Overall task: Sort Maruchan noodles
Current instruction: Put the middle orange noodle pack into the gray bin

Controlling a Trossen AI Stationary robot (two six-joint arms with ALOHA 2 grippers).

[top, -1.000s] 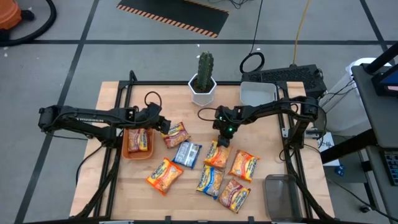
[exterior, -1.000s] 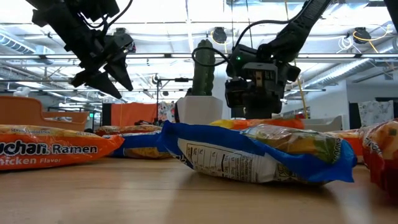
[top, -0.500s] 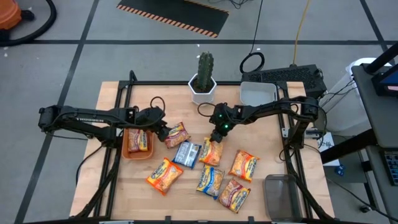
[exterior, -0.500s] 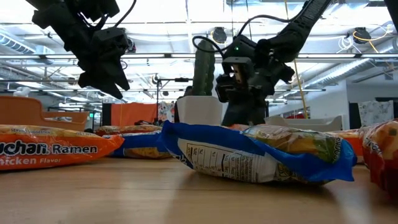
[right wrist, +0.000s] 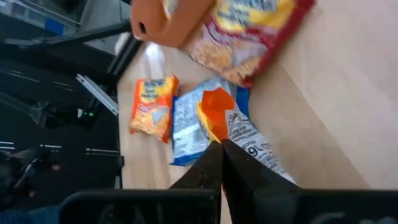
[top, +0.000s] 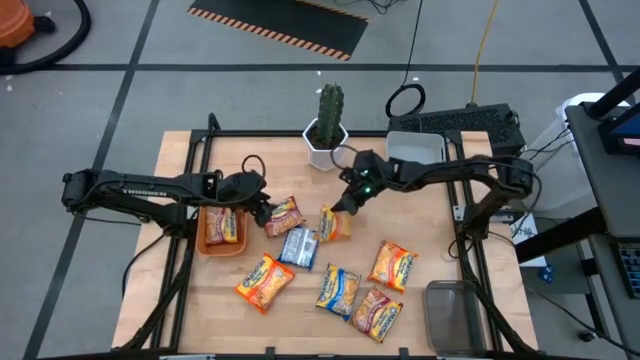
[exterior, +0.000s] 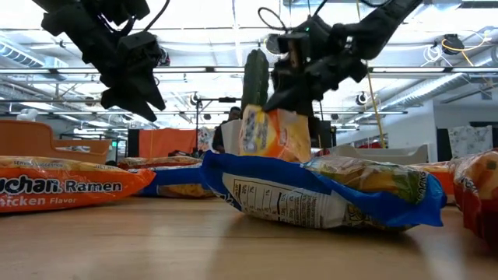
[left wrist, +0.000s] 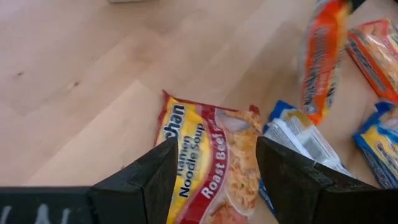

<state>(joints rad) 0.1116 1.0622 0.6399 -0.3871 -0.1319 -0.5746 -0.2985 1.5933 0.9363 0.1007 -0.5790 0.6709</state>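
Several Maruchan noodle packets lie flat on the wooden table. My right gripper (top: 348,202) is shut on an orange packet (top: 334,223), which in the low view (exterior: 272,134) hangs above the others. My left gripper (top: 263,206) is open and hovers just over a red-yellow Roast Beef packet (top: 286,215); in the left wrist view its fingers (left wrist: 211,163) stand on either side of that packet (left wrist: 214,152) without touching it. A blue packet (top: 302,248) lies between the two arms. My right gripper pinches the orange packet by its upper edge (right wrist: 215,118) between the two shut fingers (right wrist: 239,171), coming from above and slanting in from the table's right. The packet is lifted clear of the table and hangs on edge below the fingers (exterior: 289,99).
An orange bin (top: 207,240) with a packet in it sits at the left. A grey bin (top: 415,150) and a potted cactus (top: 328,125) stand at the far edge, a clear bin (top: 450,310) at the near right. More packets (top: 265,280), (top: 338,290), (top: 392,265), (top: 377,312) lie nearer.
My right gripper has risen and moved toward the far edge, taking the orange packet with it. The packet lay flat on the table and now hangs on edge, lifted clear. My left gripper has shifted slightly toward the Roast Beef packet.
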